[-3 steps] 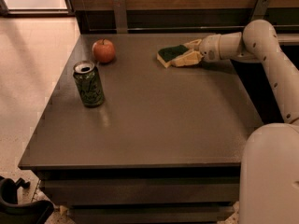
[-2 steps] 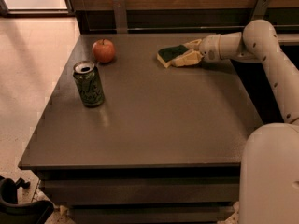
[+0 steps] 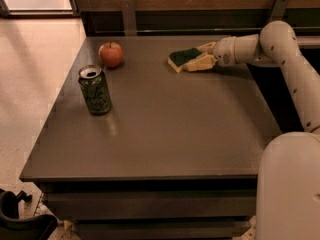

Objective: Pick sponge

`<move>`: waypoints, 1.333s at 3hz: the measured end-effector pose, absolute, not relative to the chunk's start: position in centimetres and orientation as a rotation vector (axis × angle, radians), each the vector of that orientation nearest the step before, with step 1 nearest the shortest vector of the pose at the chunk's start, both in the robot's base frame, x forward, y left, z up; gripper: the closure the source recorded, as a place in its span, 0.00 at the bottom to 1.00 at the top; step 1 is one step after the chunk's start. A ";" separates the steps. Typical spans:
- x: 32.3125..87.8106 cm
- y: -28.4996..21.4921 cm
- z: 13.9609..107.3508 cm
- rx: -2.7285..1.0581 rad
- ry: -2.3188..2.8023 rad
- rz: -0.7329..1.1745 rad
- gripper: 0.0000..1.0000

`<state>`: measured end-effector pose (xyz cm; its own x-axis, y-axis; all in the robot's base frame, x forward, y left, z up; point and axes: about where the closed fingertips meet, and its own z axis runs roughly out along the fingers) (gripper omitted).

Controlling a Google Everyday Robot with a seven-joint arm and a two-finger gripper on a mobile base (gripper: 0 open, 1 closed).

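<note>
The sponge (image 3: 183,57), dark green on top with pale yellow foam below, lies on the dark table (image 3: 165,129) at the far right. My gripper (image 3: 202,55) reaches in from the right at table level. Its pale yellow fingers (image 3: 200,63) sit on either side of the sponge's right end, closed against it. The sponge rests on the table surface.
A red apple (image 3: 111,54) sits at the far left of the table. A green drink can (image 3: 94,90) stands upright in front of it near the left edge. A dark wall with metal brackets (image 3: 128,15) runs behind the table. My arm (image 3: 290,64) runs along the right side.
</note>
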<state>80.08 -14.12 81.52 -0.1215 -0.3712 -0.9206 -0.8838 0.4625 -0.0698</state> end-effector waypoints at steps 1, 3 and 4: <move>80.1 -14.1 81.5 -1.087 1.705 0.637 1.00; 79.4 -14.4 84.7 -1.064 1.708 0.576 1.00; 77.9 -13.2 89.9 -1.073 1.672 0.515 1.00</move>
<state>77.91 -13.17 89.92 -0.0631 -0.4005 -0.9141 -0.8457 0.5078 -0.1641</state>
